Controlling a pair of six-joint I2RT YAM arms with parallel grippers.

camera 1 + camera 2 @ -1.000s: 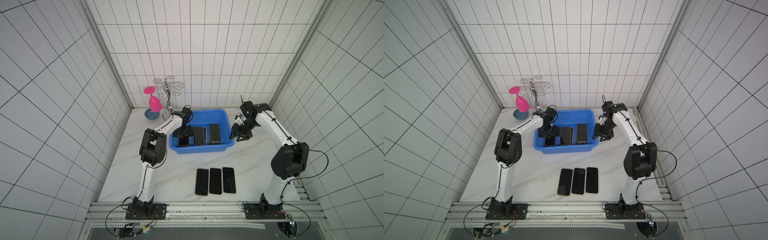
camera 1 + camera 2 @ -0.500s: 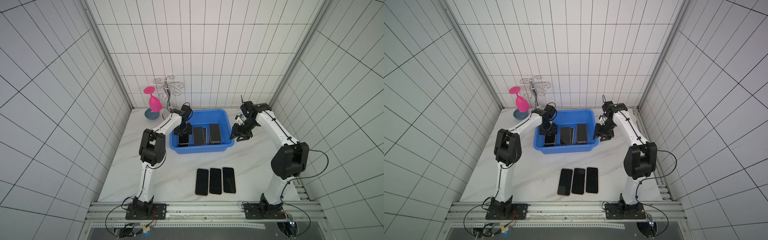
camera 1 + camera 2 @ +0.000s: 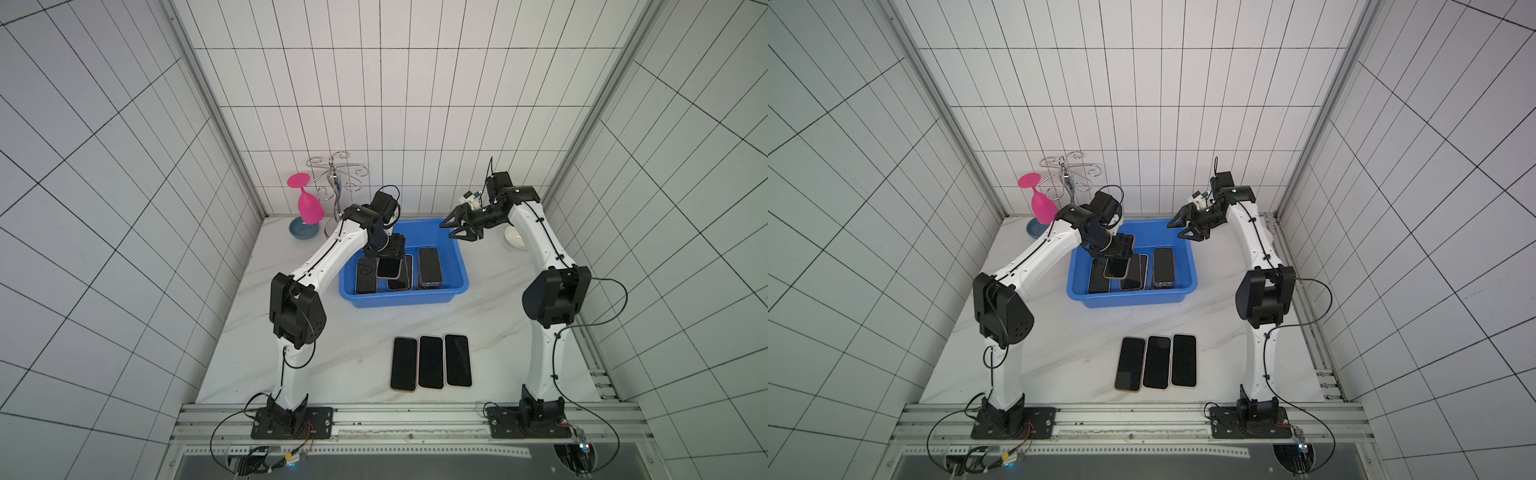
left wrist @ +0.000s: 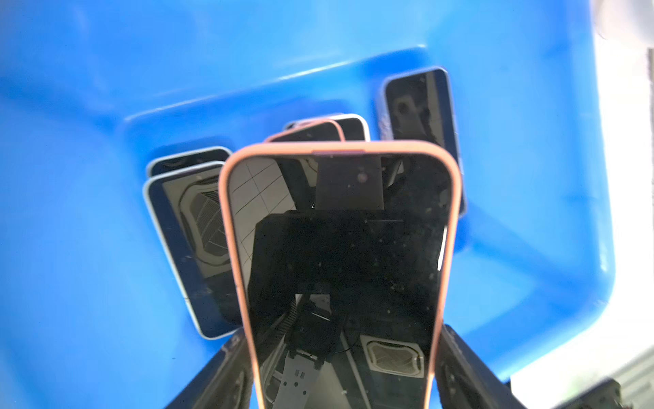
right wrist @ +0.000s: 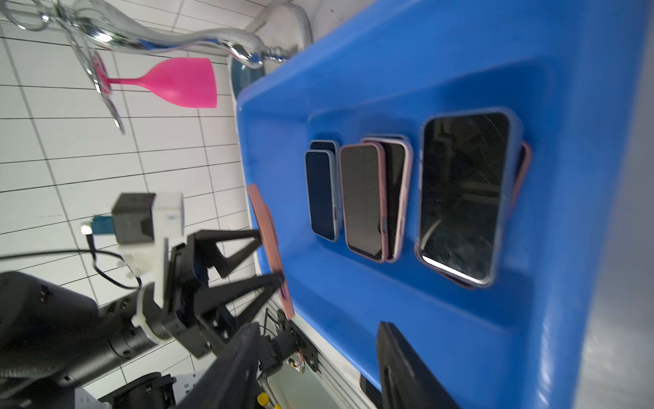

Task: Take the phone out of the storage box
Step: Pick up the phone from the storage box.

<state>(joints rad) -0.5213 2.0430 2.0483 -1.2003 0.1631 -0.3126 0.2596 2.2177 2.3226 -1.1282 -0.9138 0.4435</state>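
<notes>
Phone (image 4: 339, 265): you have a dark-screened handset in a salmon-pink case pinched across its width. It hangs screen-up over the left part of the storage box (image 3: 403, 301), apart from the handsets lying on the box floor. The right wrist view shows it edge-on (image 5: 265, 219).
Left gripper (image 3: 388, 254): it is clamped on the phone's long edges, one finger (image 4: 219, 371) on each side, reaching down into the box from its far left corner.
Right gripper (image 3: 448, 230): its jaws are spread with nothing between them. It hovers above the box's far right corner, touching neither rim nor phones.
Storage box: it sits mid-table, towards the back wall. You can see three piles of phones inside, left (image 3: 365, 278), middle (image 3: 402, 276) and right (image 3: 429, 268).
Row on the table (image 3: 291, 353): three phones (image 3: 431, 361) lie screen-up, side by side, near the front edge and well apart from the box.
Back left corner: a pink goblet (image 3: 309, 205) stands upside down on a grey-blue dish (image 3: 303, 230), beside a wire rack (image 3: 336, 174).
Back right: a white bowl (image 3: 513, 239) is partly hidden behind your right arm.
</notes>
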